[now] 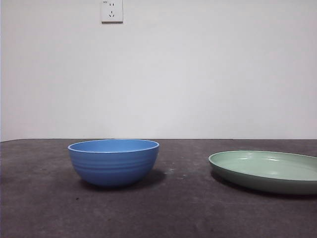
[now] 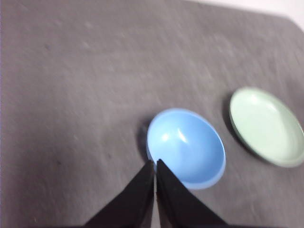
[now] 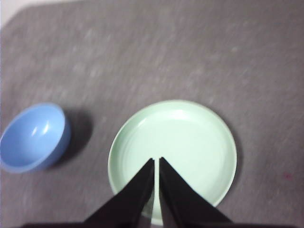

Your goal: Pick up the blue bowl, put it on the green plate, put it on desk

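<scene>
The blue bowl [image 1: 114, 161] stands upright and empty on the desk [image 1: 158, 213], left of centre in the front view. To its right lies the green plate [image 1: 267, 169], also empty, apart from the bowl. My left gripper [image 2: 155, 162] hangs high above the desk, shut, its tips lined up over the blue bowl [image 2: 186, 147], with the green plate [image 2: 266, 126] off to one side. My right gripper [image 3: 156, 160] is shut too, held high above the green plate [image 3: 173, 154]; the blue bowl [image 3: 34, 137] lies beside it. Neither gripper shows in the front view.
A white wall rises behind the desk's far edge, with a wall socket [image 1: 112, 11] high up. Dark desk surface stretches around both dishes in every view.
</scene>
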Controlling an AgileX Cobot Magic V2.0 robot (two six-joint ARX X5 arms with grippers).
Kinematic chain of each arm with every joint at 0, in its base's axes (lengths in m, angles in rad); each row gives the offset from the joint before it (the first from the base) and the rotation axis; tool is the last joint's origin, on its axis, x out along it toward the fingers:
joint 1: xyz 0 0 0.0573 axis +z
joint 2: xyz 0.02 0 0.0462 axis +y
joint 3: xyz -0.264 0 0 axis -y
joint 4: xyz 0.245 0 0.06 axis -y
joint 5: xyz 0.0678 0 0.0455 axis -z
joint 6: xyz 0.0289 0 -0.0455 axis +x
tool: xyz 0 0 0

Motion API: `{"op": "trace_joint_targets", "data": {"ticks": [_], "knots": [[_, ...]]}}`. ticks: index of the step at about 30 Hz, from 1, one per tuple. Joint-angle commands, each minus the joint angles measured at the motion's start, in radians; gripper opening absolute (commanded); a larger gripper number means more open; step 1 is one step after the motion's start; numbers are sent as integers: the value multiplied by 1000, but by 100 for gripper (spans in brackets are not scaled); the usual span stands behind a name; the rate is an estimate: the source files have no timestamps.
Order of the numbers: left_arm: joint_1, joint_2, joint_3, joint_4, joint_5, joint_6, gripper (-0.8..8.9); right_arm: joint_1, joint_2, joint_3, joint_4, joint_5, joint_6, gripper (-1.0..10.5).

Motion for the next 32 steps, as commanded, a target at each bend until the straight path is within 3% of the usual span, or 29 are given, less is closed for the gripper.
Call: {"op": "trace_joint_targets", "data": {"ticks": [1,6,18,21,25,27,32], "knots": [[-29,48,65,-68,28,100,9,26,50,73,-80,-6,-94,10],[-103,106,118,-164,47,158,9,84,106,146,-207,-2,-141,10],[-157,113,120,-209,47,162,15,151,111,153,-284,1,-155,12],[-157,113,120,-210,47,155,132,151,111,153,-286,1,-151,33],[-157,113,120,-213,47,151,380,151,111,153,-286,1,-130,332],[-157,113,120,-213,47,148,403,151,111,153,-286,2,-125,403],[-157,113,120,-213,47,140,402,151,111,153,-286,2,-125,403]]}}
